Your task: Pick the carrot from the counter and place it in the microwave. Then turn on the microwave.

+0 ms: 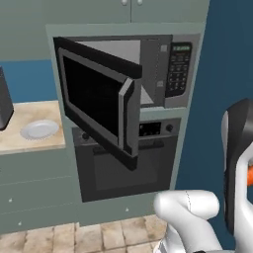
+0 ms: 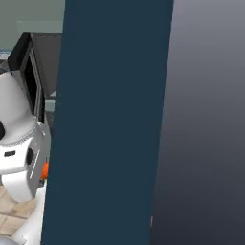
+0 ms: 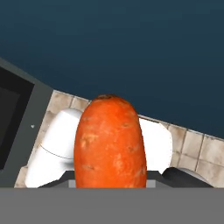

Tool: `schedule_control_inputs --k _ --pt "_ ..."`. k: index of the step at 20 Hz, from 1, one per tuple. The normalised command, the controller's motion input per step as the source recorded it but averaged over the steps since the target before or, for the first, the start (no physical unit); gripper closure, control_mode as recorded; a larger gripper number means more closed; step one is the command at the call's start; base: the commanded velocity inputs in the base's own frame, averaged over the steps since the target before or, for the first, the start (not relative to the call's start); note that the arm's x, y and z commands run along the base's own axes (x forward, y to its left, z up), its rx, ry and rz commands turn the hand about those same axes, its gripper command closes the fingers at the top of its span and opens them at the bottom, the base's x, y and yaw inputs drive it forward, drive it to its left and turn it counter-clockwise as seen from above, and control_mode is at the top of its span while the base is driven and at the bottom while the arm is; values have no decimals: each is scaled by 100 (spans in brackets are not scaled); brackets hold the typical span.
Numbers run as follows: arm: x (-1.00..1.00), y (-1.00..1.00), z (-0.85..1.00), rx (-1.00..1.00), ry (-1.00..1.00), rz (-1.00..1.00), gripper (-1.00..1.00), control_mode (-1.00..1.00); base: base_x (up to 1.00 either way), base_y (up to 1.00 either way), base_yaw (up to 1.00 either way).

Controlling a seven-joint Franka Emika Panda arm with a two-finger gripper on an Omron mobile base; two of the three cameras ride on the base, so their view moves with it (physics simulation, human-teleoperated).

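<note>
The gripper [image 3: 109, 186] is pinching the carrot [image 3: 110, 142], which stands out along the hand's line low on the right, near the blue wall and well apart from the microwave [image 1: 148, 69]. The microwave's door [image 1: 96, 101] hangs swung out to the left, leaving the cavity free to take the carrot. A grey plate [image 1: 39, 129] lies on the desk [image 1: 29, 141] at far left.

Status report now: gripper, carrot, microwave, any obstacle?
Gripper shut on carrot. Microwave door open, cavity free. Carrot low beside dark blue wall, right of the oven.
</note>
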Motion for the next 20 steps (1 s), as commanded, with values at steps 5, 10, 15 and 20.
schedule_control_inputs --k 5,10,15,20 --pt "0 0 0 0 0 0 100 100 52 -11 0" --pt "0 0 0 0 0 0 100 100 59 0 0" --pt "0 0 0 0 0 0 100 100 55 -1 0" --pt "0 0 0 0 0 0 100 100 42 -1 0"
